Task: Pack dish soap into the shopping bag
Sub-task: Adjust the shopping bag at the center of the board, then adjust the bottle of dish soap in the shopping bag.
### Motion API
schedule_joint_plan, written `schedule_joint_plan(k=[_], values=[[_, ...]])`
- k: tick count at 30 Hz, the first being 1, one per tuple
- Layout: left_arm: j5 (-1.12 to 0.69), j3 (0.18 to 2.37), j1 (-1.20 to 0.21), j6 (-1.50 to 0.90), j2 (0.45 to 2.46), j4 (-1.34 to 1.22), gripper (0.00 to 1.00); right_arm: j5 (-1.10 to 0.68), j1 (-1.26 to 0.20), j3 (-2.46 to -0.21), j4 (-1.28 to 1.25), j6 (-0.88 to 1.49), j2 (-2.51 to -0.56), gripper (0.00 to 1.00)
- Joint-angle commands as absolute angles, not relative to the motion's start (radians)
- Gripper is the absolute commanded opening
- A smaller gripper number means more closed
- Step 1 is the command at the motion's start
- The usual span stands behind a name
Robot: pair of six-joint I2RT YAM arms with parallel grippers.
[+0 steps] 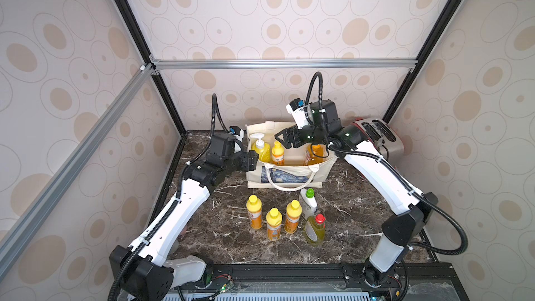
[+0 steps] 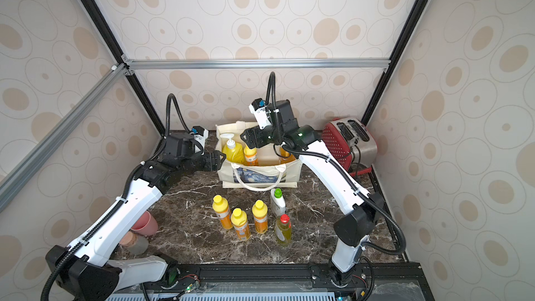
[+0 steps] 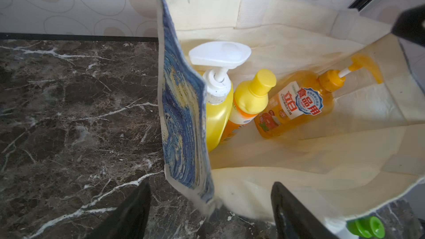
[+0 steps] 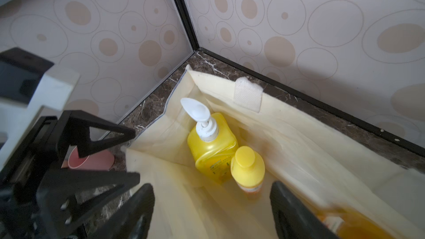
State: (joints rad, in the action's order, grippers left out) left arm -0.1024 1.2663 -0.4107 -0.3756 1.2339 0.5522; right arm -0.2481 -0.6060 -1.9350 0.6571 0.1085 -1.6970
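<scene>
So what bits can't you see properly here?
- Big clear amber bottle with orange pump: in both top views, the right arm covers its pump.
- Pink plastic cup: in a top view, the left arm hides half.
- White bottle with green cap: left wrist view, only the cap shows; picture edge and cream canvas bag hide the rest.

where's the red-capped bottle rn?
In both top views the red-capped bottle stands on the table, rightmost of the loose bottles, nearer the robot than the green-capped bottle.

Cream starry-print tote [image 1: 289, 175] upright, open, three soap bottles [image 3: 250, 97] inside, five more bottles [image 1: 273, 224] standing in front.
</scene>
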Motion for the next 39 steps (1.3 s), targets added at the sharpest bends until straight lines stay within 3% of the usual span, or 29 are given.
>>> schedule_joint_plan(k=[1, 4, 11, 20, 23, 31, 39], values=[[-0.084, 1.272, -0.413, -0.369, 1.197, 0.582, 0.92, -0.284, -0.613, -1.922, 0.846, 0.063, -1.587, 0.76], [-0.105, 1.285, -0.413, -0.384, 1.206, 0.586, 0.99, -0.282, -0.612, -1.854, 0.92, 0.073, -1.536, 0.71], [-0.134, 1.333, -0.413, -0.438, 1.257, 0.587, 0.99, -0.247, -0.639, -1.609, 0.881, 0.135, -1.473, 0.62], [-0.078, 1.345, -0.414, -0.467, 1.308, 0.609, 0.99, -0.279, -0.729, -1.498, 0.836, 0.185, -1.488, 0.56], [-0.095, 1.311, -0.42, -0.455, 1.307, 0.607, 0.94, -0.27, -0.731, -1.469, 0.833, 0.184, -1.478, 0.55], [-0.117, 1.201, -0.437, -0.416, 1.27, 0.609, 0.77, -0.207, -0.728, -1.579, 0.831, 0.153, -1.487, 0.56], [-0.098, 1.155, -0.439, -0.379, 1.23, 0.624, 0.77, -0.182, -0.651, -1.8, 0.832, 0.124, -1.606, 0.58]])
